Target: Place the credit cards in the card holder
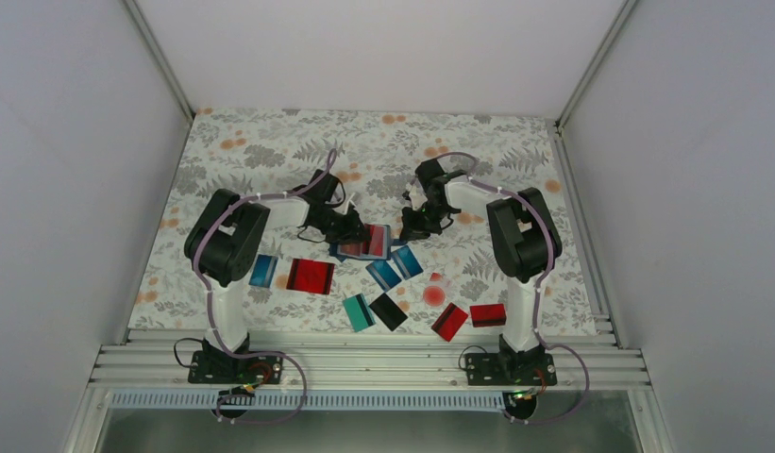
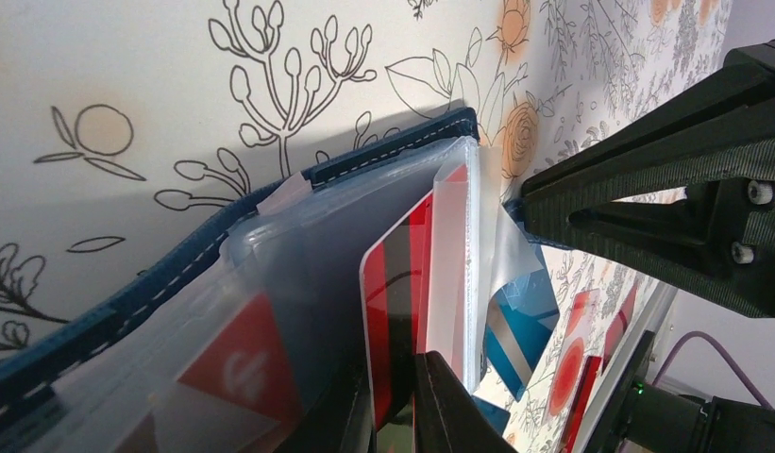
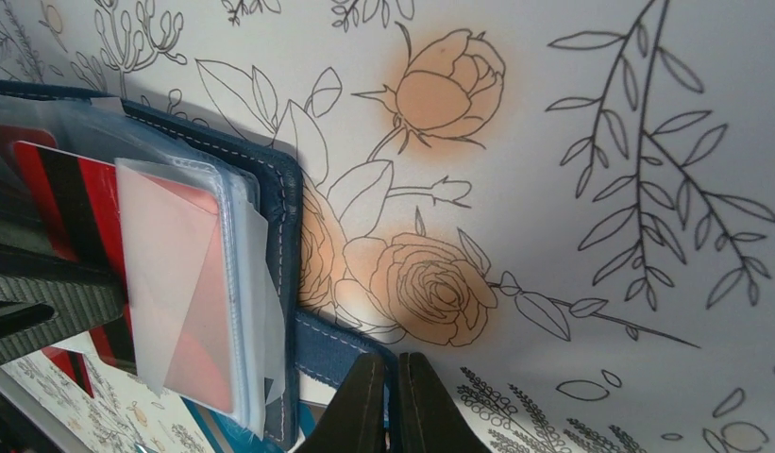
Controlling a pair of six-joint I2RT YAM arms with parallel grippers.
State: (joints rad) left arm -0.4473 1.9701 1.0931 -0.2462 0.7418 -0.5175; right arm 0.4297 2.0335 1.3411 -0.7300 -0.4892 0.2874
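On the tabletop (image 1: pixel 251 151), the left gripper (image 2: pixel 393 376) is slightly open at a red card (image 2: pixel 395 283) partly slid into the card holder (image 2: pixel 383 156); the right gripper (image 3: pixel 395 366) clamps its navy edge, with open surface beyond that edge.

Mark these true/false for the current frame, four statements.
1. The right end effector pinches the card holder's tab. True.
2. Every card is already stowed. False: several credit cards lie loose outside, such as the teal card.
3. A red striped card sits partly under a clear sleeve. True.
4. The card holder is folded shut. False: it lies open, sleeves showing.
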